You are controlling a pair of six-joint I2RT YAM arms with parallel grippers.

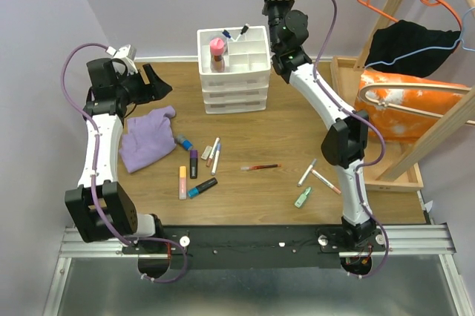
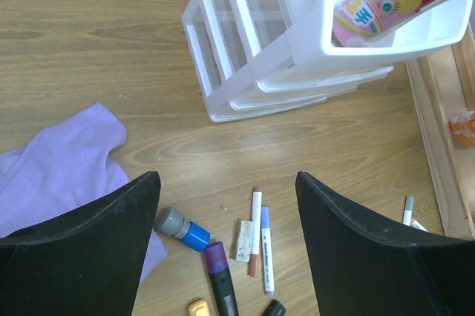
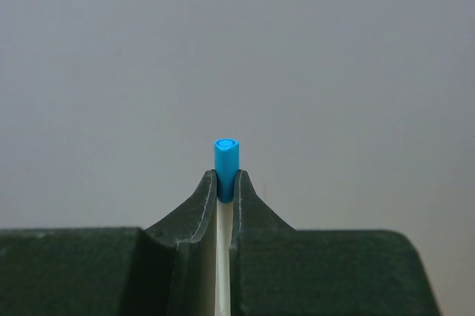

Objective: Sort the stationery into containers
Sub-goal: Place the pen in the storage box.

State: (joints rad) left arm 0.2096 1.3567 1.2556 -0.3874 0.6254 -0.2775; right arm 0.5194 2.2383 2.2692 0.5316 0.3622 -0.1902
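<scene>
Blue is the cap of the white pen that the right gripper holds, pinched tight between its two fingers. That gripper is up high, near the back right corner of the white organiser, and its camera sees only the wall. The pen does not look to be over a compartment. The left gripper is wide, with nothing in it. It hangs to the left of the organiser, above the table.

What could go wrong? The fingers grip the pen only near its cap, so I think it could slip or swing when the arm tips down. If it is let go too high or too far back, it could bounce off the rim and fall behind the organiser. It could also knock the pens that stick out of the back compartment, or the pink tube standing in the left side. Many more pens and markers lie in front of the organiser, next to the purple cloth, so most of the sorting is not done.
</scene>
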